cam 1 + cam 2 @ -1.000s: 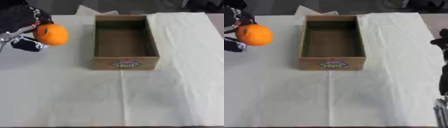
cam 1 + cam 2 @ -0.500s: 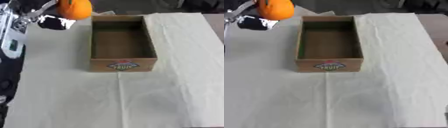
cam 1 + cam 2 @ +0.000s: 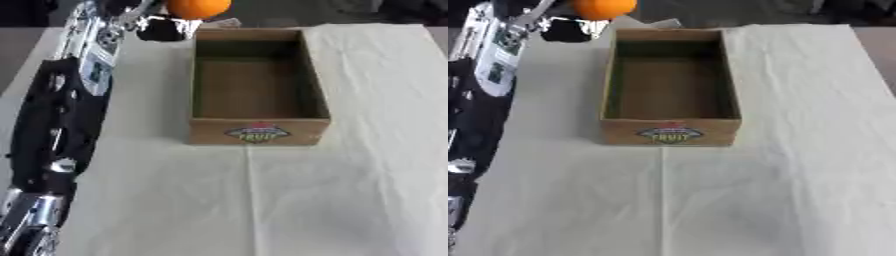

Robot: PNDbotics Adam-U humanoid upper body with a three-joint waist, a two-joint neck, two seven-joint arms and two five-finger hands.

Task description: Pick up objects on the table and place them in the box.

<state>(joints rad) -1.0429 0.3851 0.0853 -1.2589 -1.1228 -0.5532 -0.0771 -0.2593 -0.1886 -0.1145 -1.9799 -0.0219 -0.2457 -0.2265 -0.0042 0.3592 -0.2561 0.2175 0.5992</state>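
Note:
An orange [image 3: 199, 8] hangs at the top edge of the left eye view, just above the far left corner of the box. My left hand [image 3: 156, 24] is curled round it from the left and below, and the arm runs down the left side of the view. The open brown cardboard box [image 3: 259, 131] stands in the middle of the table with a fruit label on its near wall; its inside looks bare. My right hand shows in no view.
A cream cloth [image 3: 350, 190] covers the table, with folds running down the right side. My long black and silver left arm [image 3: 61, 120] lies over the table's left part beside the box. Dark floor shows beyond the table's far edge.
My left hand has carried the orange up and to the right, from the table's left side to above the box's far left corner. The right hand has left the view.

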